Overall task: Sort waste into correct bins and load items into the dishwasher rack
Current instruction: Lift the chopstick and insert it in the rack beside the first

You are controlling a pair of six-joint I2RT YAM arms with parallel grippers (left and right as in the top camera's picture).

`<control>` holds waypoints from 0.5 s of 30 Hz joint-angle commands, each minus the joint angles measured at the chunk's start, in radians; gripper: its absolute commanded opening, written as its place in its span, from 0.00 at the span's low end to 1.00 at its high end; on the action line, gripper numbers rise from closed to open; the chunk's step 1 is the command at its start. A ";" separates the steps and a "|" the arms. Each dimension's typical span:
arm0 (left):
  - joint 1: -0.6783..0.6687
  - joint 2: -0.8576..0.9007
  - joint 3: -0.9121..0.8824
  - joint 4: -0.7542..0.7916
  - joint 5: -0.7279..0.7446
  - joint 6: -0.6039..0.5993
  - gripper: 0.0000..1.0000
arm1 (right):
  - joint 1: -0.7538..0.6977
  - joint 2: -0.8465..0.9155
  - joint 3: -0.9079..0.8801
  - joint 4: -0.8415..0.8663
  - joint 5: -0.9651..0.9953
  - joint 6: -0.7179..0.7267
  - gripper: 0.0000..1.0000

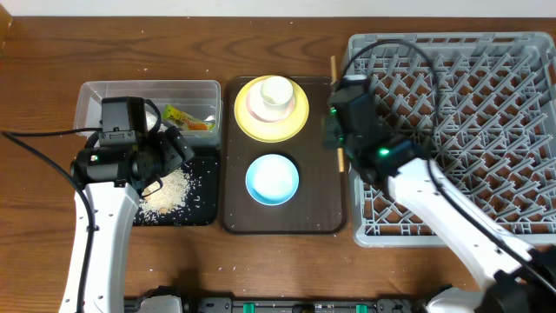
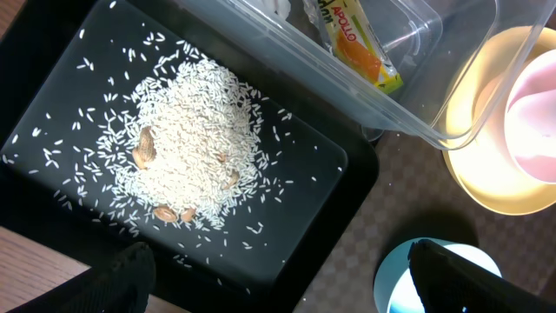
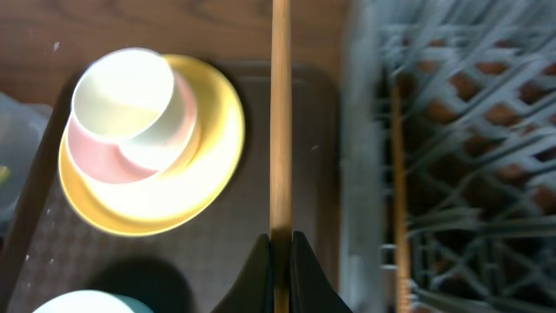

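While over rice (image 2: 195,139), spread wide and empty at left gripper (image 2: 287,269); pinched on chopstick (image 3: 280,113) at right gripper (image 3: 280,252).

Far top-down overhead; close downward wrist views, yellow plate (image 1: 261,128) in all.

Both arms are the same build.

Left arm (image 1: 94,235): white rounded tube link, black wrist block, boxy black camera housing (image 1: 122,122) at its 12 o'clock end. Thin black left cable (image 1: 43,133) enters from 9 o'clock.

Right arm (image 1: 452,217): white link, black wrist, green LED (image 1: 380,154) lit. Black right cable (image 1: 400,41) arcs off toward 1 o'clock.

Left gripper (image 2: 278,265): matte black fingers (image 2: 122,278), rounded tips.

Right gripper (image 3: 281,248): black fingers (image 3: 257,278), tapering to points.
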 commanded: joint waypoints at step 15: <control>0.004 0.002 0.014 -0.002 -0.005 0.005 0.96 | -0.201 -0.041 0.002 -0.112 -0.065 -0.046 0.01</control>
